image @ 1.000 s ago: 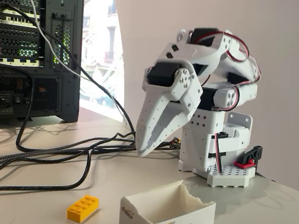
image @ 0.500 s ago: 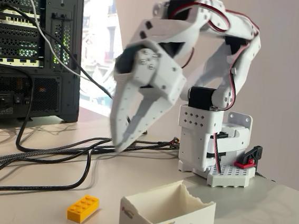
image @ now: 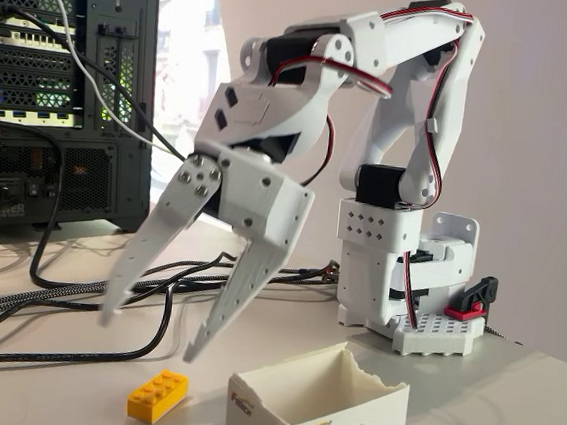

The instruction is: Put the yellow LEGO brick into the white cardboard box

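Yellow LEGO brick (image: 156,395): small yellow-orange 2x4 block, round studs up, lying flat on the table (image: 507,395) at the lower left of centre, just left of the box and apart from it.
White cardboard box (image: 317,413): bottom centre, open top with a ragged torn rim, red-black logo and line-drawn robot on its front.
Gripper (image: 149,332): white, left of centre, pointing down, tips above the brick without touching it.
Jaws: spread wide, holding nothing.
Background: dark computer tower (image: 64,91) upper left, black cables (image: 64,302) trailing across the table.
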